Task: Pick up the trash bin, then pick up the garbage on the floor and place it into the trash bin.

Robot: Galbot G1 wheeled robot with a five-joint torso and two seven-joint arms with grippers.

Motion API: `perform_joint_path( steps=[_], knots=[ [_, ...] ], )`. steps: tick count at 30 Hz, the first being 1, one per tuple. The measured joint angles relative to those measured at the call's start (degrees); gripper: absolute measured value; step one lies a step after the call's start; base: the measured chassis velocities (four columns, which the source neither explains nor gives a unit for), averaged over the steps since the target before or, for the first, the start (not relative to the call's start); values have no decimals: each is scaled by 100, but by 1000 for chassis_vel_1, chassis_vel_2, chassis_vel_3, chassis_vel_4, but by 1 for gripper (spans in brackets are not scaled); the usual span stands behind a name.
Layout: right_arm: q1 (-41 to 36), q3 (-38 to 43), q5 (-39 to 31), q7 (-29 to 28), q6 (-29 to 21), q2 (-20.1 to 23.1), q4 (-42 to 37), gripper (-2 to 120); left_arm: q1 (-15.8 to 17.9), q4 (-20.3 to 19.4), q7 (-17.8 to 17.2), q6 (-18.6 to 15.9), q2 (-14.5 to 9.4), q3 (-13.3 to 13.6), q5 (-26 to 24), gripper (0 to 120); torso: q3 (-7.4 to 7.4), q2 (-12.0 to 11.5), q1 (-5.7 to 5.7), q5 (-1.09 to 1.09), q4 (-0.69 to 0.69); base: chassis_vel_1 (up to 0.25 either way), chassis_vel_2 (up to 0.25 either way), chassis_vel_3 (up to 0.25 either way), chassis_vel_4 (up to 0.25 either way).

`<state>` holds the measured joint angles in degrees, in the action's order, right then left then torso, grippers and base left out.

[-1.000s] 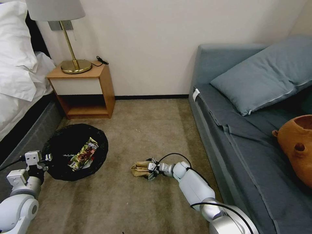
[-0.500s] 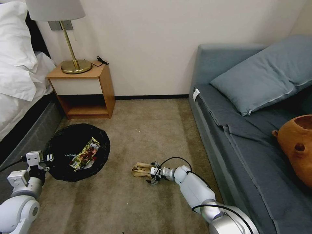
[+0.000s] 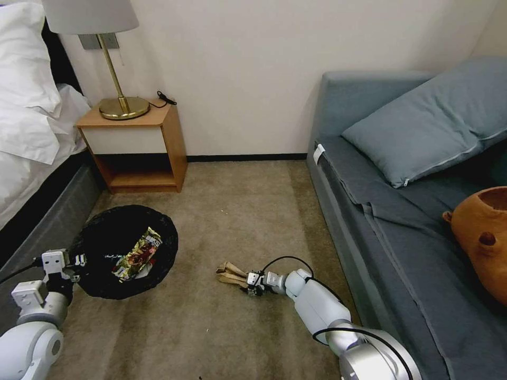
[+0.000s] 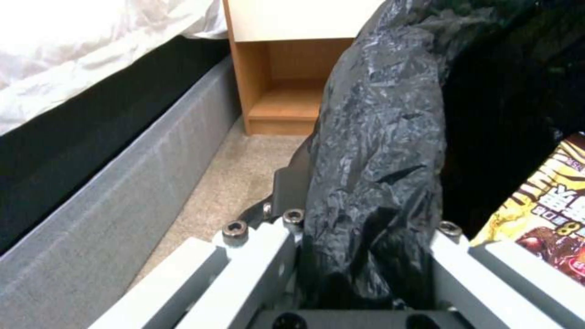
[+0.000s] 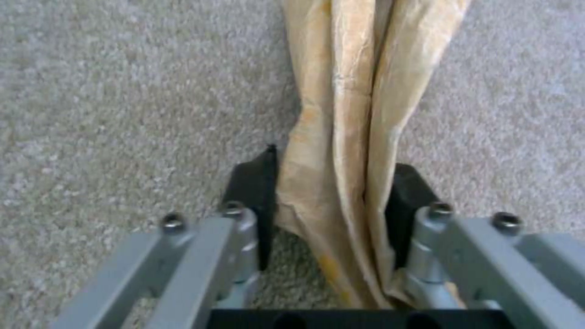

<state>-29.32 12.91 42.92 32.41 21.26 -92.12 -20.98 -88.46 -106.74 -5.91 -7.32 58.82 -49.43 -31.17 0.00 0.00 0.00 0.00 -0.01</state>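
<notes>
Black liner of the trash bin (image 3: 100, 248) is pinched by the left gripper (image 3: 71, 262), keeping the mouth open beside it. In the left wrist view the rim (image 4: 372, 183) sits clamped. In the right wrist view the right gripper (image 5: 332, 201) squeezes the paper bag (image 5: 347, 114) lying on the carpet (image 5: 122, 91), ready for lifting.

snack packet (image 4: 542, 219) in trash bin (image 4: 378, 137) | print: possibly a digit "8" | other characters too blurred to read | no other text
</notes>
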Motion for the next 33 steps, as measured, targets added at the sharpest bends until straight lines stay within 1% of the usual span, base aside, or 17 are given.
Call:
perform_joint_path(
  steps=[2, 3, 4, 7, 8, 16, 18, 20, 24, 25, 26, 27, 28, 30, 31, 32, 33],
  knots=[
    [0, 5, -5, 23, 14, 0, -23, 24, 2, -3, 0, 0, 8, 2, 6, 3, 0, 0, 0, 0, 0, 0, 0, 0, 0],
    [0, 12, -13, 47, 33, 0, -49, 19, 4, -6, 0, 0, 17, 5, 11, 3, 0, 0, 0, 0, 1, 0, 0, 0, 0],
    [0, 12, -13, 47, 33, 0, -49, 19, 4, -6, 0, 0, 17, 5, 11, 3, 0, 0, 0, 0, 1, 0, 0, 0, 0],
    [-29, 42, -98, 133, 101, 0, -232, 2, -3, -31, -4, 0, 55, 17, 28, 3, 0, 0, 0, 0, 0, 0, 0, 0, 0],
    [-35, 54, -118, 153, 116, -1, -291, 0, -12, -42, -4, 2, 63, 18, 34, 3, 0, 0, 0, 0, 0, 0, 0, 0, 0],
    [-57, 195, -183, 234, 246, 93, -601, 0, -73, -127, -11, 6, 71, 13, 49, 3, 0, 0, 0, 0, 1, 0, 0, 0, 0],
    [-89, 294, -335, 285, 345, 191, -821, 0, -103, -167, -12, 11, 77, -6, 49, 3, 0, 0, 0, 1, 0, 0, 0, 0, 0],
    [-164, 384, -642, 391, 429, 364, -1319, 0, -141, -191, -15, 18, 101, -16, 51, 3, 0, 0, 0, 1, 0, 0, 0, 0, 0],
    [-231, 435, -918, 421, 506, 470, -1728, 0, -162, -220, -16, 22, 116, -2, 69, 3, 0, 0, 0, 1, 1, 0, 0, 0, 0],
    [-287, 410, -1166, 423, 516, 541, -2007, 0, -170, -246, -15, 23, 120, 11, 82, 3, 0, 0, 0, 1, 0, 0, 0, 0, 0],
    [-379, 301, -1530, 427, 515, 655, -2530, 0, -183, -282, -16, 24, 124, 29, 91, 3, 0, 0, 0, 0, -1, 0, 0, 0, 0],
    [-379, 301, -1530, 427, 515, 655, -2530, 0, -183, -282, -16, 24, 124, 29, 91, 3, 0, 0, 0, 0, -1, 0, 0, 0, 0],
    [-441, 194, -1730, 451, 495, 750, -2913, 0, -192, -304, -16, 24, 126, 40, 102, 3, 0, 0, 0, 1, 0, 0, 0, 0, 0],
    [-441, 194, -1730, 451, 495, 750, -2913, 0, -192, -304, -16, 24, 126, 40, 102, 3, 0, 0, 0, 1, 0, 0, 0, 0, 0],
    [-518, -6, -2036, 502, 364, 890, -3429, 0, -200, -322, -20, 24, 137, 54, 121, 3, 0, 0, 0, 0, 0, 0, 0, 0, 0],
    [-518, -6, -2036, 502, 364, 890, -3429, 0, -200, -322, -20, 24, 137, 54, 121, 3, 0, 0, 0, 0, 0, 0, 0, 0, 0],
    [-602, -310, -2452, 524, 105, 1033, -3952, 0, -203, -340, -24, 24, 152, 78, 141, 3, 0, 0, 0, 0, 0, 0, 0, 0, 0]
  ],
)
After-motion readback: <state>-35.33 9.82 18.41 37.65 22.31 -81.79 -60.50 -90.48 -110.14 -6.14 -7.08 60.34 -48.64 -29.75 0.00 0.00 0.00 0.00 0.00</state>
